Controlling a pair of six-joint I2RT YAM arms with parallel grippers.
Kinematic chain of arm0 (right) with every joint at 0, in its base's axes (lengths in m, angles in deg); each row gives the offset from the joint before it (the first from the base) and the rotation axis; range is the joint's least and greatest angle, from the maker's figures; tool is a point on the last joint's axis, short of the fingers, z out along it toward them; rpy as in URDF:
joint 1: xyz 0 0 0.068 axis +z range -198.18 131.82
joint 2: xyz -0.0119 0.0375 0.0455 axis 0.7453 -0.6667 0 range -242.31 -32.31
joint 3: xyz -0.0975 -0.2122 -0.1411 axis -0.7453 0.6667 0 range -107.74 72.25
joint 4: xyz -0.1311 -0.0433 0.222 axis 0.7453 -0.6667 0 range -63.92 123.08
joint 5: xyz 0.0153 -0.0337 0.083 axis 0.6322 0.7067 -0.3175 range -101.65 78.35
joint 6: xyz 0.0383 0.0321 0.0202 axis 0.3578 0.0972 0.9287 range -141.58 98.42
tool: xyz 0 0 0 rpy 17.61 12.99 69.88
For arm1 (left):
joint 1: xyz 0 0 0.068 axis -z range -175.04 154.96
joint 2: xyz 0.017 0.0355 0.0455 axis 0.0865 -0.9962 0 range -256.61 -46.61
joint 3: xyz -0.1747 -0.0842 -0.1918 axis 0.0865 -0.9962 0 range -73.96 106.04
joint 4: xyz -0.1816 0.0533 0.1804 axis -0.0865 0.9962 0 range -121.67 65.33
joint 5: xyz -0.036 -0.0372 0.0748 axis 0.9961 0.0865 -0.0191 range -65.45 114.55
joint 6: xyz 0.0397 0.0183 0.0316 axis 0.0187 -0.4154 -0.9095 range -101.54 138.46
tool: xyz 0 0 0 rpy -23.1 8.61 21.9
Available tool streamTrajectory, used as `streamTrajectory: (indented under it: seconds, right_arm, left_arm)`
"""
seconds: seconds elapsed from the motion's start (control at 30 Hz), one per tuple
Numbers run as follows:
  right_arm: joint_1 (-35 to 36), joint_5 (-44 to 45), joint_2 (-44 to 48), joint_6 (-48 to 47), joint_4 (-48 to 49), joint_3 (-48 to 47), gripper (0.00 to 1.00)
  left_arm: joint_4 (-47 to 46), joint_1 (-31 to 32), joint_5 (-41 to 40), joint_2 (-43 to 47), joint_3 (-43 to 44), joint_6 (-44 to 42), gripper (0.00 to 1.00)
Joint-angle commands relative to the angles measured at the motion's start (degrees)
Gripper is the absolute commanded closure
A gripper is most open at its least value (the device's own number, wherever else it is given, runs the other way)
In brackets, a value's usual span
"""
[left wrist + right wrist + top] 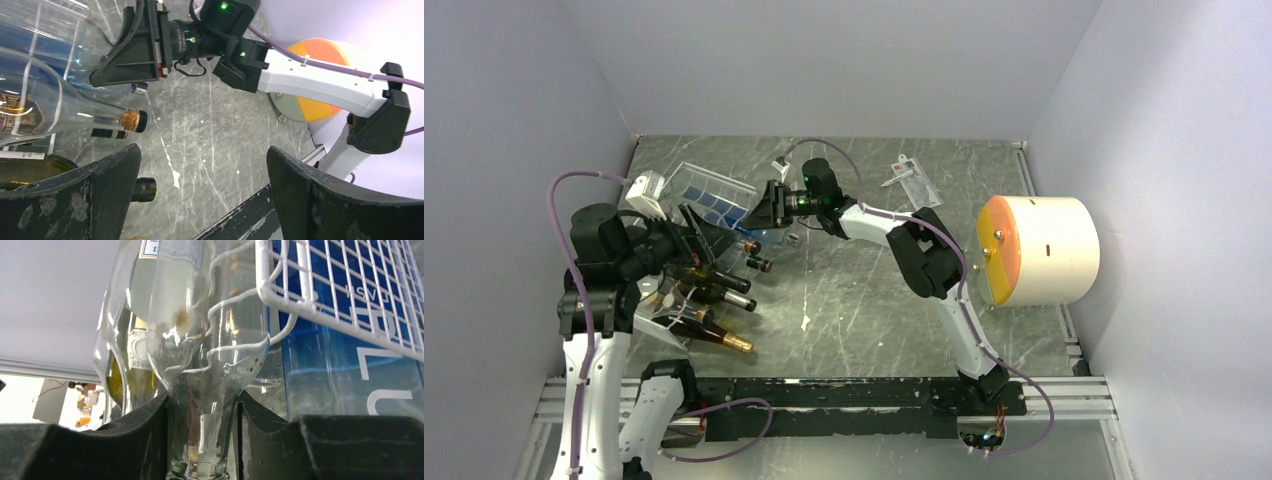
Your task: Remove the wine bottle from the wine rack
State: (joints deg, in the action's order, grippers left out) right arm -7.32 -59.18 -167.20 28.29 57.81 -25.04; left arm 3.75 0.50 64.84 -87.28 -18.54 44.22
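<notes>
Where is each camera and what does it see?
Top: above and behind, looking down at the table; left arm and right arm show.
Left wrist: faces bottle necks and the right arm; open left gripper below.
Right wrist: faces the wine rack; right gripper shut on a clear bottle.
Shared: top and left wrist show the orange-faced cylinder.

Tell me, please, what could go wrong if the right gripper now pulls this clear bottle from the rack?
The right gripper pinches only the smooth neck of the clear bottle, so it may slip or swing.
Wires of the wine rack curve around its shoulder and could snag, dragging the rack and the dark bottles.
The left gripper is open, steadying nothing.
</notes>
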Motion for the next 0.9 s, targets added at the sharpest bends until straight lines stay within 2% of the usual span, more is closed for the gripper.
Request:
streamTrajectory:
  seconds: [0.0,0.07,0.3,0.53,0.73,0.87]
  right_arm:
    - [-0.72,-0.72,5.69,6.14,12.10,4.34,0.97]
    - [-1.13,-0.33,6.24,7.12,13.14,5.73,1.00]
    - [-1.66,-0.19,8.73,10.87,18.45,9.72,1.00]
    - [-1.93,0.77,12.16,11.47,19.99,13.38,1.00]
    - [-2.73,0.06,13.61,12.86,22.11,15.51,1.00]
    - [-3.23,0.28,15.58,12.45,22.20,17.50,1.00]
  left_arm:
    - [-0.27,-0.72,-0.21,-1.84,0.13,-1.10,0.01]
    - [-1.19,-0.72,0.27,-3.01,-0.03,-1.15,0.01]
    - [-2.05,-0.67,-0.06,-7.32,1.95,-2.00,0.01]
    - [-0.29,0.45,-3.86,-9.79,5.34,-4.14,0.01]
    - [-1.26,2.15,-3.21,-13.11,7.01,-6.37,0.08]
    - [-1.77,4.27,-4.72,-14.70,8.80,-6.53,0.07]
